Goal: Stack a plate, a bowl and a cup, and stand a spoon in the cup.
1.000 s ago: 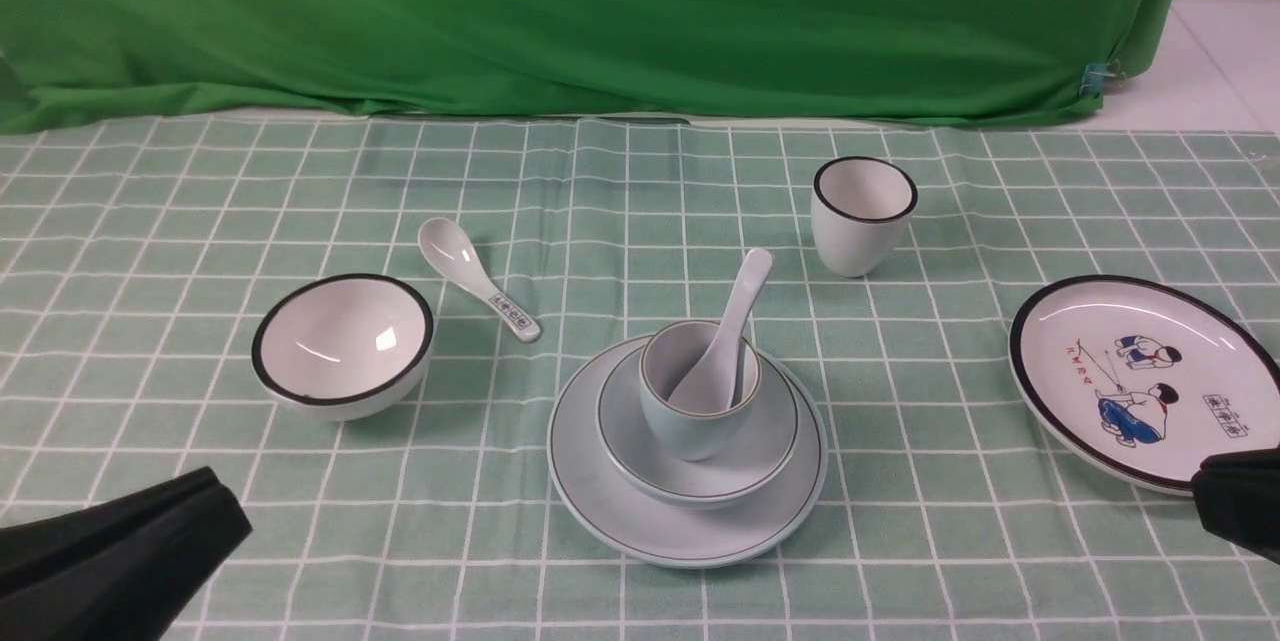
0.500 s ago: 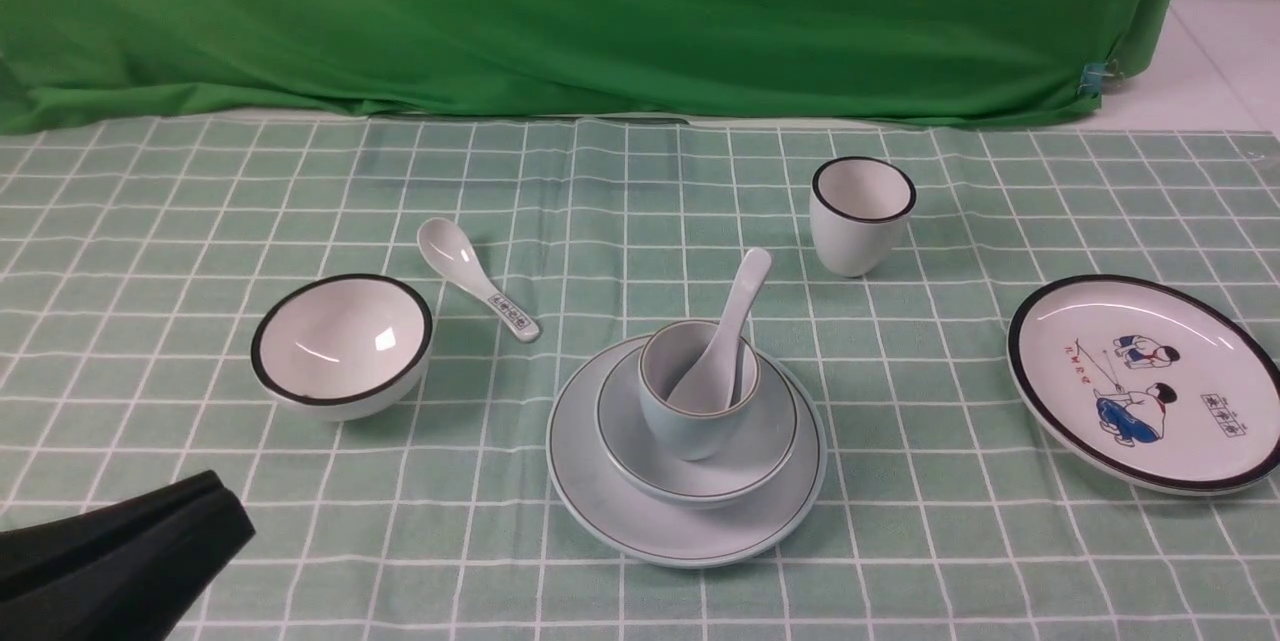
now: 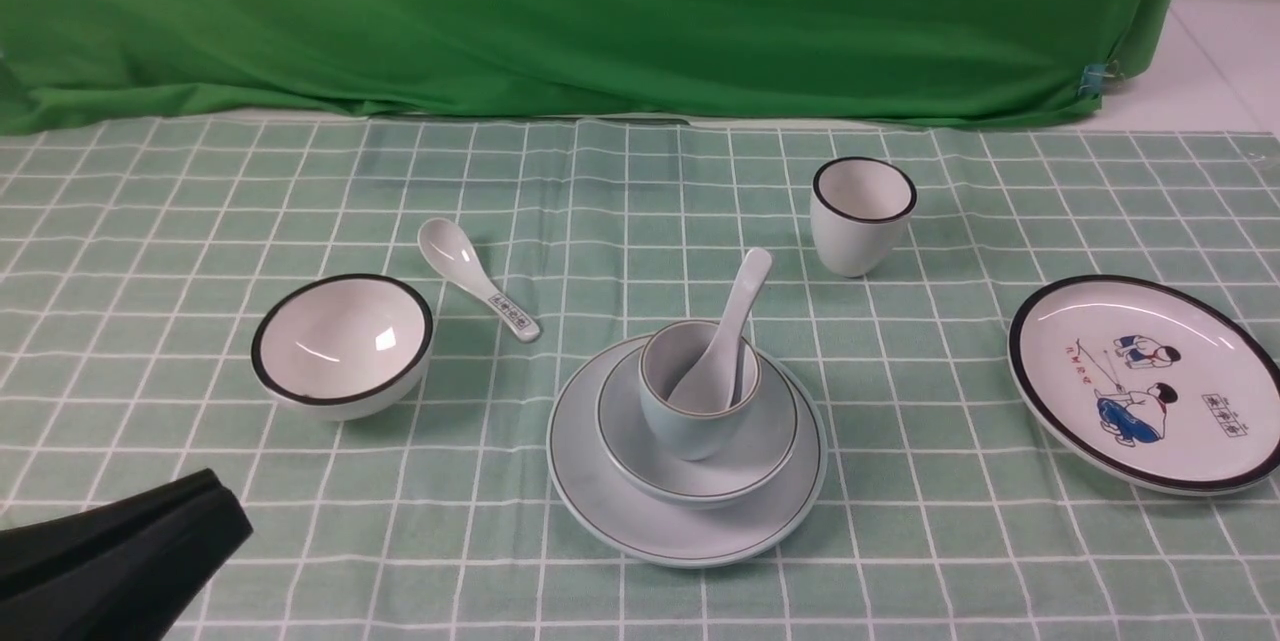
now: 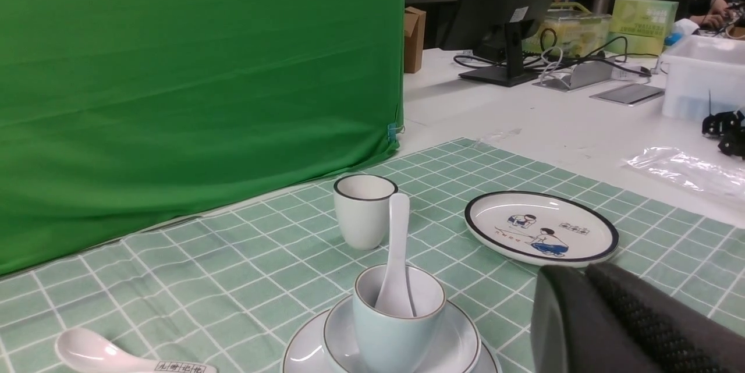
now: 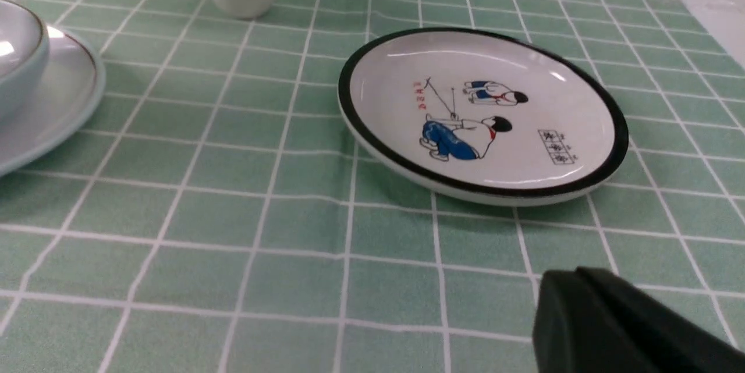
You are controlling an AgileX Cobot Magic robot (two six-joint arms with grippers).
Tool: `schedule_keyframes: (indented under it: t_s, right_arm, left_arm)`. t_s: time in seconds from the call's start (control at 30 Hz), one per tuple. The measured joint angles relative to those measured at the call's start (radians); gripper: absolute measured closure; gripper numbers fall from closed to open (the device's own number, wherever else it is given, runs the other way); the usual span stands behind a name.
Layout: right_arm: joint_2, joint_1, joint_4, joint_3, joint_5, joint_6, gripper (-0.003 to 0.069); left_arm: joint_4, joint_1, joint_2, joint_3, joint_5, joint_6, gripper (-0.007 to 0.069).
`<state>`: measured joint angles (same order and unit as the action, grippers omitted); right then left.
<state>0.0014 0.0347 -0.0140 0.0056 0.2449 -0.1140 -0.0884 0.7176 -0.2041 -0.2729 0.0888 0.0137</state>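
Stack complete: spoon (image 3: 728,326) stands in cup (image 3: 697,391) on bowl (image 3: 700,441) on plate (image 3: 610,491); both grippers clenched empty, left gripper (image 3: 215,521) at eight o'clock.

My left gripper (image 3: 215,511) is held high at the near left, jaws closed and empty; my right gripper (image 5: 559,303) is closed too.

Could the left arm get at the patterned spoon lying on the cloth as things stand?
Probably yes: the patterned spoon lies in the open between the black-rimmed bowl and the cup, with bare cloth around it, though the left gripper is shut.
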Motion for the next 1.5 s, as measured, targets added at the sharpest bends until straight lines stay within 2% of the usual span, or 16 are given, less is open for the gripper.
schedule_keyframes:
  t_s: [0.93,1.03,1.1,1.17,1.3,1.5]
  right_arm:
    - [0.000,0.000,0.000,0.000,0.002,0.004,0.0611]
    - [0.000,0.000,0.000,0.000,0.002,0.004,0.0604]
    - [0.000,0.000,0.000,0.000,0.002,0.004,0.0601]
    - [0.000,0.000,0.000,0.000,0.002,0.004,0.0596]
    - [0.000,0.000,0.000,0.000,0.002,0.004,0.0587]
    - [0.000,0.000,0.000,0.000,0.002,0.004,0.0569]
  left_arm:
    - [-0.003,0.000,0.000,0.002,-0.007,-0.002,0.0612]
    - [0.005,-0.013,0.000,0.014,-0.016,-0.054,0.0612]
    - [0.038,-0.049,0.000,0.021,-0.024,-0.092,0.0612]
    - [0.088,-0.132,0.001,0.024,-0.032,-0.133,0.0612]
    - [0.172,-0.338,0.023,0.038,-0.042,-0.199,0.0612]
    - [0.229,-0.657,0.115,0.122,-0.036,-0.216,0.0612]
